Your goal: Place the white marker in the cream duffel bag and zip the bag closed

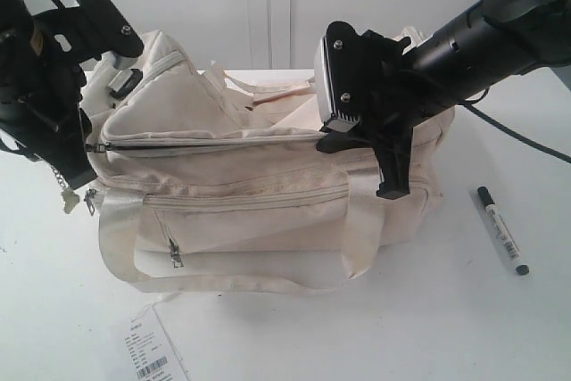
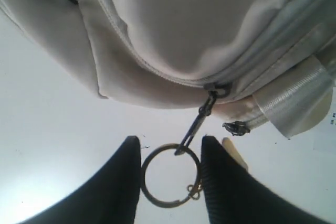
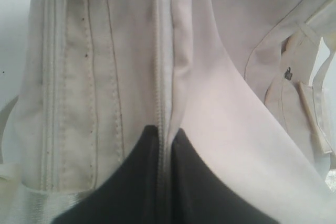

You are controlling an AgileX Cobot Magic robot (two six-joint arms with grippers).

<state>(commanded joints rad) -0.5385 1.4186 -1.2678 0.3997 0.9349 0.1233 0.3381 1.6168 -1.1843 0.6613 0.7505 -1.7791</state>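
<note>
The cream duffel bag (image 1: 250, 211) lies across the middle of the table, and its top zip looks open along the stretch I can see. The white marker (image 1: 501, 229) lies on the table to the right of the bag, outside it. At the bag's left end, my left gripper (image 1: 71, 167) (image 2: 170, 140) has both fingers against a metal ring (image 2: 144, 179) that hangs from the zip pull (image 2: 202, 116). My right gripper (image 1: 391, 186) (image 3: 167, 129) is at the bag's right top, shut on the zip seam of the bag (image 3: 94, 77).
A white paper barcode tag (image 1: 150, 354) lies on the table in front of the bag. A webbing handle (image 1: 361, 238) loops down the bag's front. Front pocket zip pulls (image 1: 176, 256) hang there too. White table (image 1: 428, 327) surrounds the bag.
</note>
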